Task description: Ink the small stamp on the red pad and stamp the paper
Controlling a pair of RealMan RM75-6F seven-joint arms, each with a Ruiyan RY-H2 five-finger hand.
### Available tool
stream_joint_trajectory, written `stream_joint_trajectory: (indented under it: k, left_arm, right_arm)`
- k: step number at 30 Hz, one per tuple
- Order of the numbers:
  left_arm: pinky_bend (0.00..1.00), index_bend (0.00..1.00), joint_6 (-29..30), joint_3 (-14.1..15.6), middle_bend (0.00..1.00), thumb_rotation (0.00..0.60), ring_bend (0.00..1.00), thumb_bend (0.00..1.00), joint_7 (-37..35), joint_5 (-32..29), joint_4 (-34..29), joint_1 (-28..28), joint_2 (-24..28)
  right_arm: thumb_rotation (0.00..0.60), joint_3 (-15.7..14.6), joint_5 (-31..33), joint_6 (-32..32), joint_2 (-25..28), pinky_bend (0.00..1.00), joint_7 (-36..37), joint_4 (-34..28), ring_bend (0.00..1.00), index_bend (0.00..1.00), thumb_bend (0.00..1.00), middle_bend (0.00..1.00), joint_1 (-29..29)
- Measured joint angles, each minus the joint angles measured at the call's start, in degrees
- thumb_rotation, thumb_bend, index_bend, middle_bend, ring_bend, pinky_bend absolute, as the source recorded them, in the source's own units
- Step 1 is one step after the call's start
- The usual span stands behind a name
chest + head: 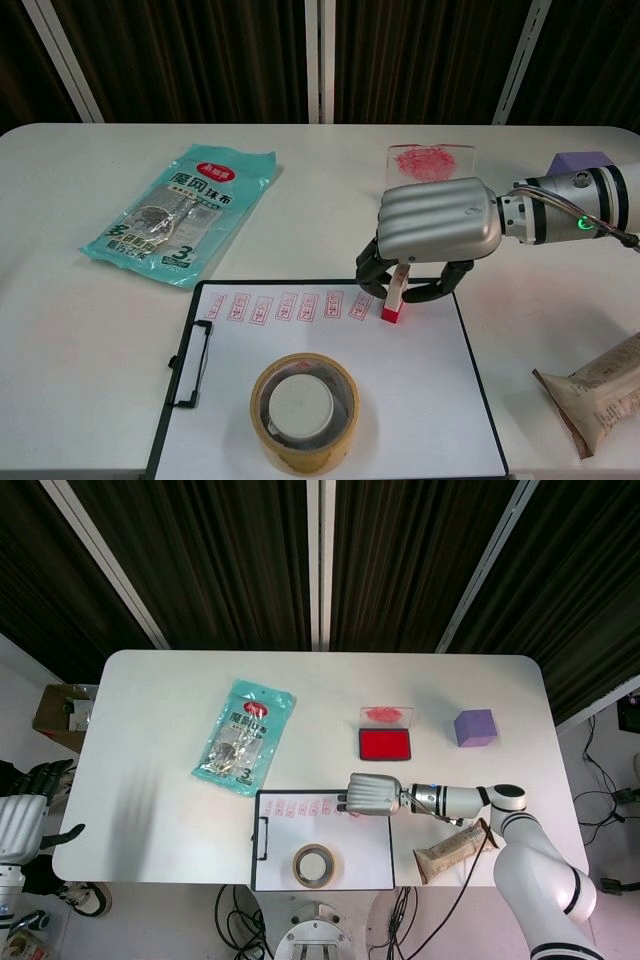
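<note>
A: Right hand point(425, 240) status?
B: Fingers curled down, pinching the small white stamp with red base point(393, 300). Its base touches the white paper on the black clipboard point(400, 400), at the right end of the row of red stamp marks point(290, 307).
A: Ink pad?
B: Open red ink pad point(385, 744) sits just beyond the clipboard, apart from it.
A: Left hand point(30, 815)?
B: Off the table's left edge, far from the clipboard, fingers spread, holding nothing.
</note>
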Motion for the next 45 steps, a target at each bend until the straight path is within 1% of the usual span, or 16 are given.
stream_joint_trajectory:
  k: [11,28,40,45]
  left_arm:
    - [0.25,0.12,-0.15,0.07,0.14,0.600,0.12,0.00,-0.39,-0.12,0.40,0.10,-0.13]
    - [0.25,0.12,-0.33,0.03,0.14,0.600,0.12,0.00,-0.67,-0.22,0.70,0.12,-0.14]
    - [0.25,0.12,-0.23,-0.06,0.14,0.600,0.12,0.00,-0.37,-0.13,0.22,0.08,0.26]
    - [0.25,0.12,-0.25,-0.05,0.14,0.600,0.12,0.00,-0.30,-0.10,-0.01,0.06,0.37]
  right_arm:
    - [0.600,-0.73,0.30,-1.13,-0.60,1.00,-0.36,0.18,0.96,1.00,0.51,0.82,-0.53]
    - [0.600,-0.86,1.30,-2.40,-1.27,1.00,0.20,0.48,0.96,1.00,0.53,0.83,-1.10]
    - [0.600,-0.43,2.01,-2.12,-1.41,1.00,0.38,0.56,0.96,1.00,0.53,0.83,-1.02]
    - [0.600,0.68,2.90,-0.52,-0.91,1.00,0.14,0.17,0.96,1.00,0.52,0.83,-0.81]
